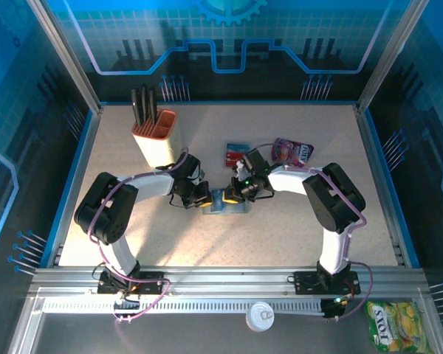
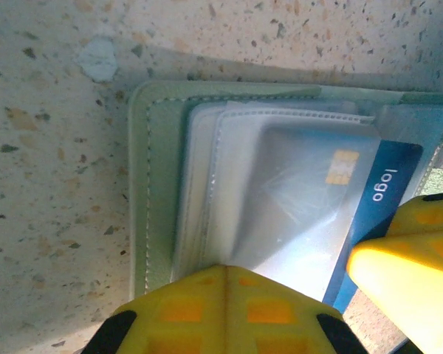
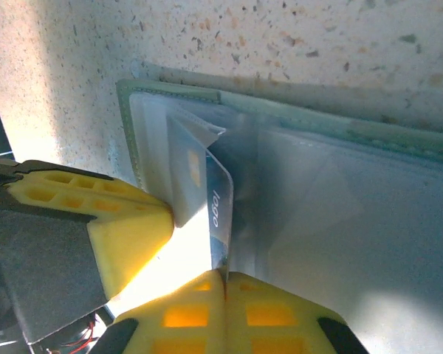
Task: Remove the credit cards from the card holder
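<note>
Both arms elbowed inward, left gripper clamped on card holder sleeve, right gripper pinching blue credit card, holder long axis nine-to-three o'clock.

Open card holder on speckled worktop, blue credit card jutting from its clear sleeve, closed left end effector touching

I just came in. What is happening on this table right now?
The card holder lies open in the middle of the table. The left tool, shut, presses on one edge of it. The right tool is shut on a blue credit card that is partly out of its clear pocket. Red-and-blue cards lie on the table behind it, beside a pink pouch.
</note>
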